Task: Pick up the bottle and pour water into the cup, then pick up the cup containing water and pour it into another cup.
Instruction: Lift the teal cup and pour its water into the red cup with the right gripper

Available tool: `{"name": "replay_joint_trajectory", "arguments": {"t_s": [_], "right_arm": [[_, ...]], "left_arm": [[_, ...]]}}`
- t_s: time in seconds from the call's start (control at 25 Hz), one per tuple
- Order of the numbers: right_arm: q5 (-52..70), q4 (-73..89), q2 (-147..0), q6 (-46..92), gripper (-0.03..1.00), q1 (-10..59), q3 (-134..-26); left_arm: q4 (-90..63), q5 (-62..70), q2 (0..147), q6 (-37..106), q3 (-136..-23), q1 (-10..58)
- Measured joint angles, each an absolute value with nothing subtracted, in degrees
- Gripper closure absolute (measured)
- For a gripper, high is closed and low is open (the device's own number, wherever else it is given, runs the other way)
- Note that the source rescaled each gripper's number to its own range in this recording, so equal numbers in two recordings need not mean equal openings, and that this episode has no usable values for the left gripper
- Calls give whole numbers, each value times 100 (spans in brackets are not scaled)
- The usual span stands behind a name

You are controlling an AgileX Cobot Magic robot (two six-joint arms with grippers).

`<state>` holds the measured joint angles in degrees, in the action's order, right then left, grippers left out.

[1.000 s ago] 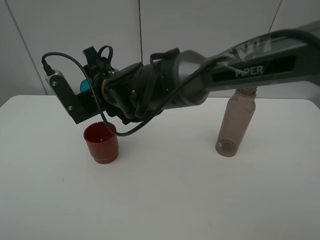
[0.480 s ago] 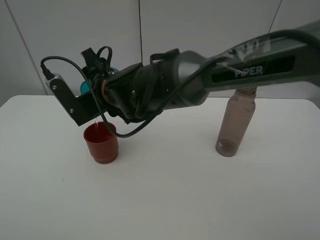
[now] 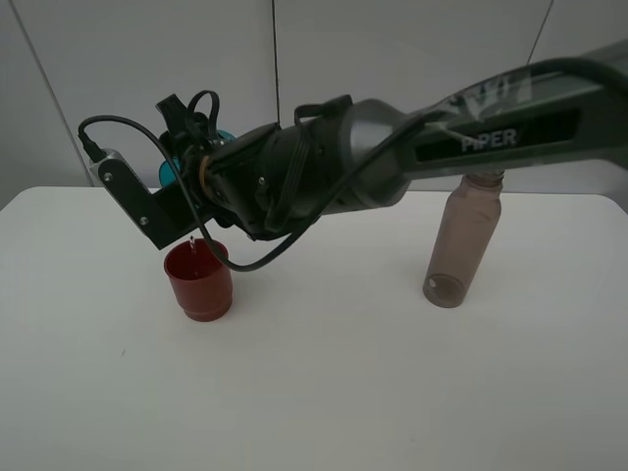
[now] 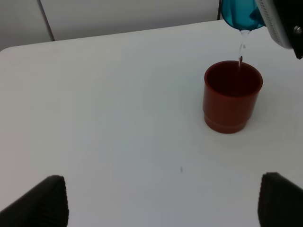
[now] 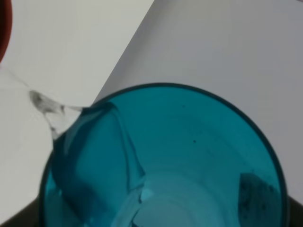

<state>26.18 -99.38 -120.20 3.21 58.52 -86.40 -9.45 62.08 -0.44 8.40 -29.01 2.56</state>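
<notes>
White table [image 3: 343,392], pale wall; right claw [image 3: 182,182] clamps tilted teal cup [image 5: 161,161]; left claw [image 4: 161,201] gapes empty.

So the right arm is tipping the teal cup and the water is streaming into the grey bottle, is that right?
Not quite. The right pincer tips the teal cup, but the water falls into the red cup, as the left wrist view shows. The grey bottle stands apart.

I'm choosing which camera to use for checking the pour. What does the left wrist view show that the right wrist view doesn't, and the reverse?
Only the left wrist view shows the whole red cup upright on the white table, with the stream falling into its mouth. Only the right wrist view looks inside the tilted teal cup, showing water running to its lip. Both show the teal cup's rim and water leaving it.
</notes>
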Motion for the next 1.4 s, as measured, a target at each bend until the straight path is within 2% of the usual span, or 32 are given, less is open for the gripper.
{"name": "replay_joint_trajectory", "arguments": {"t_s": [1.4], "right_arm": [[2617,-9938,-12020,1535,88,5852,-8640]], "left_arm": [[-945,6208,-44,840,-2901,256]]}}
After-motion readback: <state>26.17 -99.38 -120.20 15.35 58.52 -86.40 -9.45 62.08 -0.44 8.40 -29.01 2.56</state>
